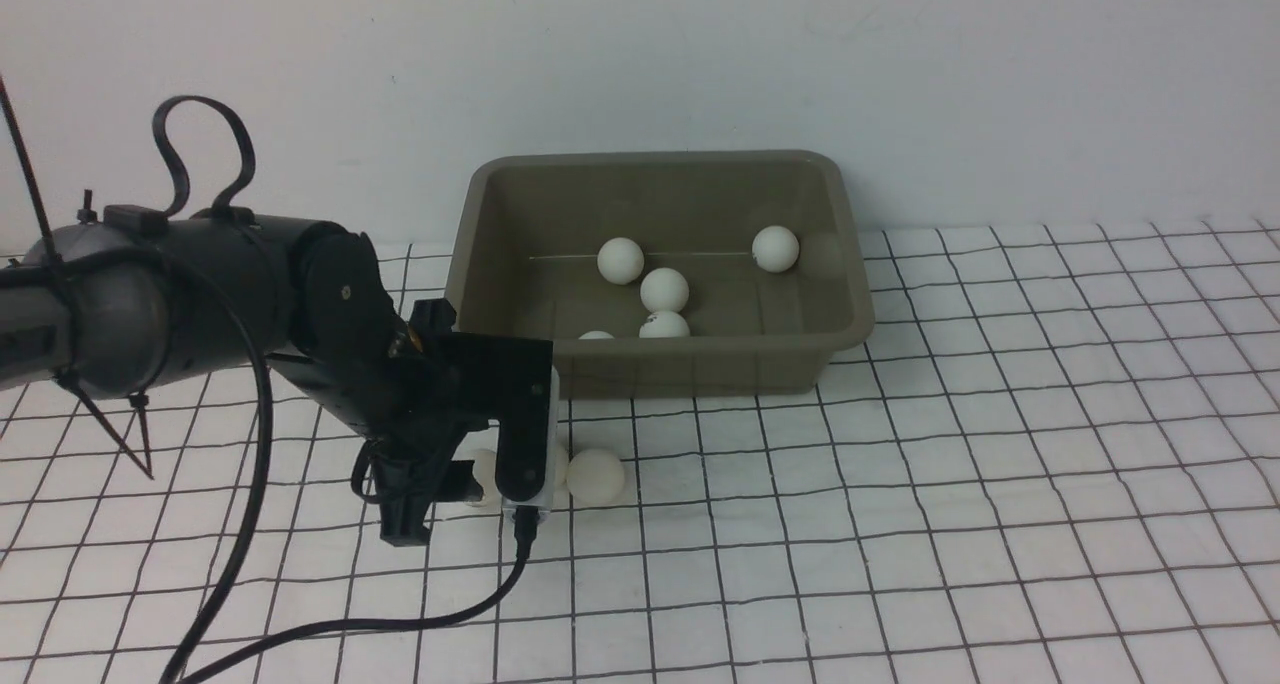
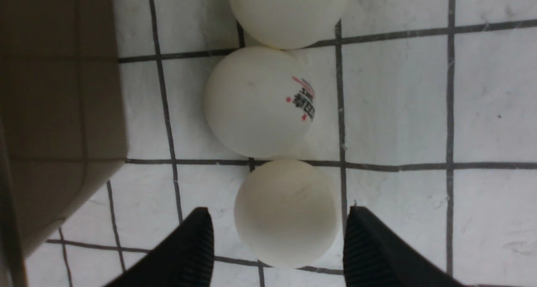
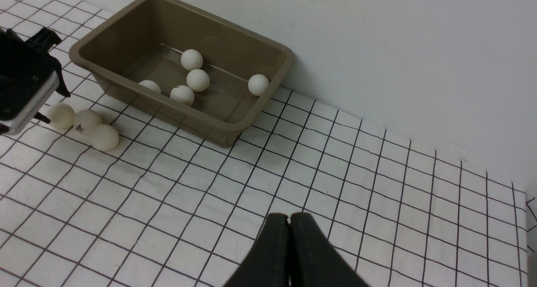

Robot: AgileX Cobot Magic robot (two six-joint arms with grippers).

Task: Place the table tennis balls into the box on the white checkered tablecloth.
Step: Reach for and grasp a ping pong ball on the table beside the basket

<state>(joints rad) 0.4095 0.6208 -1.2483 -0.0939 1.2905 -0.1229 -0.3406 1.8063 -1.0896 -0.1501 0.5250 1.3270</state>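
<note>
**Finding: five in, three out**

Five table tennis balls (image 1: 664,289) lie inside the box (image 1: 690,374) on the white checkered tablecloth (image 1: 900,524). Three more sit in a touching row on the cloth just in front of the box's left front corner. Left fingers (image 2: 193,249) stand apart, one either side of that row's end ball (image 2: 287,213), clear of it on both sides. Right fingers (image 3: 275,249) are pressed together, empty, well apart from the box.
</note>
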